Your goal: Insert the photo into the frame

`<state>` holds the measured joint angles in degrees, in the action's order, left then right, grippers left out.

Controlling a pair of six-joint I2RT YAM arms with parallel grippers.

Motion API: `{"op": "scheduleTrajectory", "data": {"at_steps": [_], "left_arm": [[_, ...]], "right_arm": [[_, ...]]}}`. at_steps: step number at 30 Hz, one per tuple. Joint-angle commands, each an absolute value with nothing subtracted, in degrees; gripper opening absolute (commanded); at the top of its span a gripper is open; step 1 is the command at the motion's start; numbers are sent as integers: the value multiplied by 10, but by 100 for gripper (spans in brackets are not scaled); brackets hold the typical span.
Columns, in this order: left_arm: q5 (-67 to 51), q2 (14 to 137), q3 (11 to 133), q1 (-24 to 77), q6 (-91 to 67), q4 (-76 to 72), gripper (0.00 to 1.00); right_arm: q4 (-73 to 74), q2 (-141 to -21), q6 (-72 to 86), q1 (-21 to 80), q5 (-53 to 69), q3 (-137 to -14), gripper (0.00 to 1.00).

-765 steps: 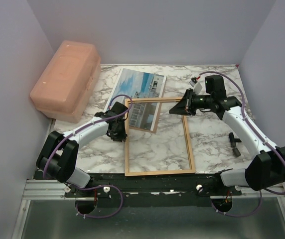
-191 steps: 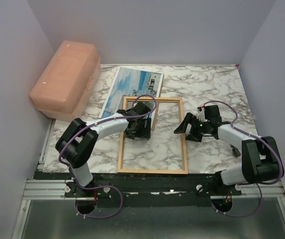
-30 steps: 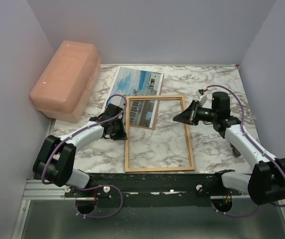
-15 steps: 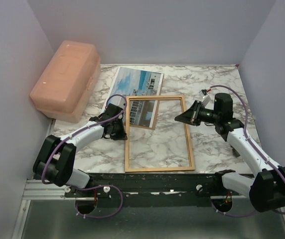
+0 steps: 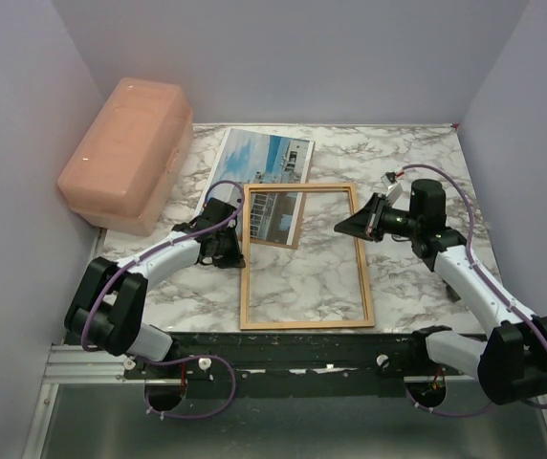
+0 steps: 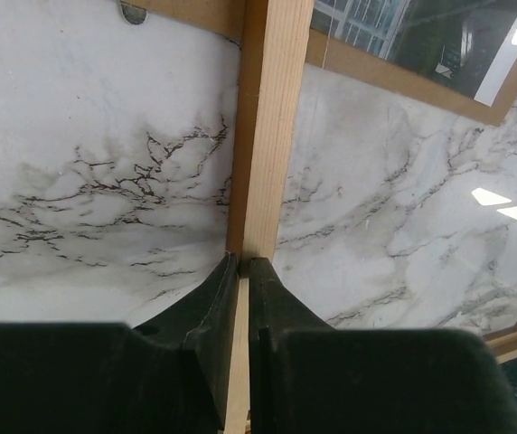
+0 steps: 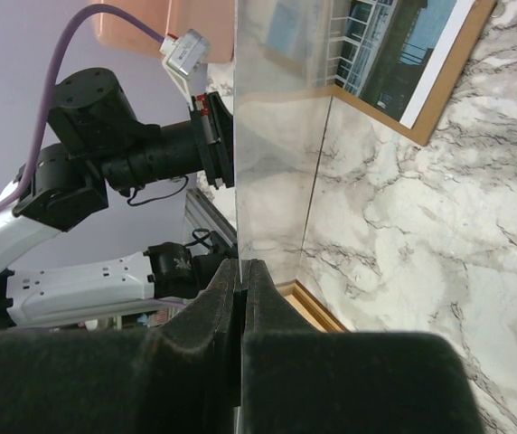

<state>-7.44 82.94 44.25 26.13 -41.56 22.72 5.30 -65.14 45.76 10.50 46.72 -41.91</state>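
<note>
Step in hand, as I read it: getting hold of the frame (image 5: 302, 326) and opening it up; the photo (image 5: 259, 163) is not in yet. The left tool (image 6: 242, 265) is clamped on the frame's left rail, with wood showing between the fingers and the tips just short of the marble worktop (image 5: 398, 163). The right tool (image 7: 240, 267) is closed tight well above the frame's opening, pinching what looks like the thin edge of a clear pane (image 7: 277, 163) that reflects the arms. The photo lies flat on the worktop at the far side, skewed against the frame. Most of it is beyond the frame's far-left corner, and its near end is tucked under that corner and seen through the opening. A brown backing board (image 7: 439, 81) peeks out along the photo's near and right edges. The photo sits just beyond the left tool, not touching it, and well left of the right tool. A pink box (image 5: 125, 153) stands apart at far left. The next move likely calls for keeping the frame steady and freeing one tool for the print. The print then has to be squared to the opening and slid in without dragging the board or flexing the pane.
</note>
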Motion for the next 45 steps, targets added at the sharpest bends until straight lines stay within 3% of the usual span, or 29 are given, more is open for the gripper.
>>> {"op": "scheduleTrajectory", "data": {"at_steps": [1,27,37,45], "left_arm": [[-49,862,428,259,-402,245,12],[-56,873,433,259,-397,243,10],[-58,874,439,260,-390,249,9],[-57,873,440,260,-386,253,9]], "right_arm": [[9,-658,486,106,500,-427,1],[-1,-699,460,106,502,-418,1],[180,-697,346,106,380,-425,1],[207,-707,313,106,346,-420,1]]}}
